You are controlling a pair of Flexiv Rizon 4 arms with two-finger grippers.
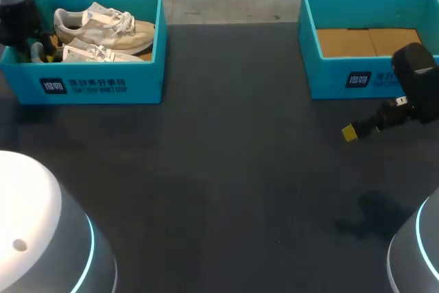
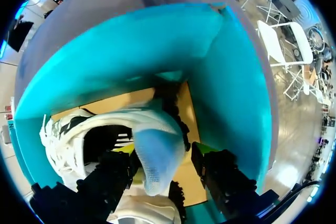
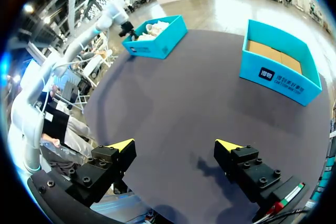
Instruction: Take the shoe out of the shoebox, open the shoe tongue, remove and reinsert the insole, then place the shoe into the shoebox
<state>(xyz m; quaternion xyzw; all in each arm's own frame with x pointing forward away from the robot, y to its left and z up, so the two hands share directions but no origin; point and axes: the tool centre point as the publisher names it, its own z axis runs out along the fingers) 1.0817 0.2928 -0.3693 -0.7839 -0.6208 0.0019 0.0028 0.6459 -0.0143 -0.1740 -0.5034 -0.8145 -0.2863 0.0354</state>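
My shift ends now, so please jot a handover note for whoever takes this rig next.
Left gripper: open, fingers astride the heel of the nearer sneaker inside the left shoebox; not yet clamped.
Right gripper: open, holding nothing, above the table in front of the right shoebox, which shows only its cardboard floor.
Second sneaker: lies behind the first in the left box.
Done: nothing yet.
Left: lift shoe out, open tongue, insole out and back, return shoe to box.
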